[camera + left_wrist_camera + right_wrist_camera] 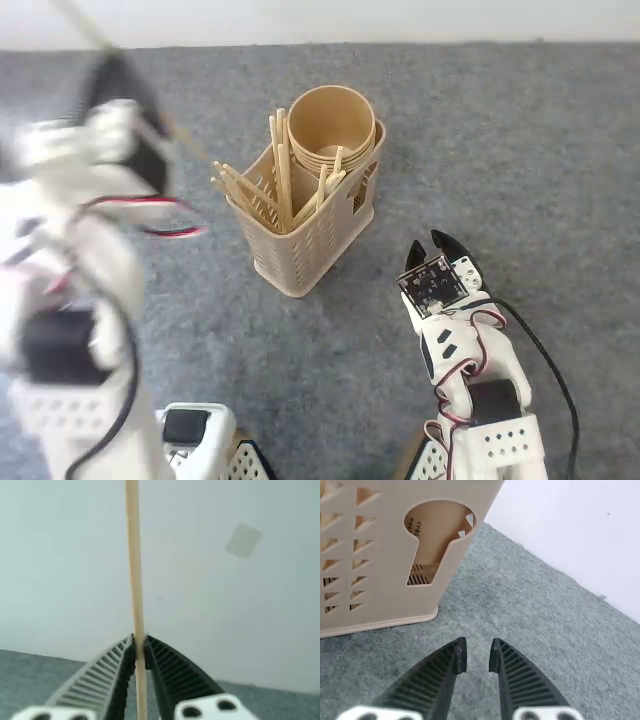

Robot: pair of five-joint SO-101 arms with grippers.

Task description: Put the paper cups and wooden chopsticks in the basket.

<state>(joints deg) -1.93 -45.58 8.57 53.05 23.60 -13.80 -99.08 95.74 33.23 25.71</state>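
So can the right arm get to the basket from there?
Probably yes. The right gripper is empty and points at the basket, with just bare carpet between them.

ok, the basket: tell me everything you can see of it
The basket is tall, beige and plastic-looking, with slotted walls and a keyhole-shaped cutout in one end. It stands upright on the grey mat, holding stacked paper cups at one end and loose chopsticks leaning beside them. The right gripper sits nearby, not touching.
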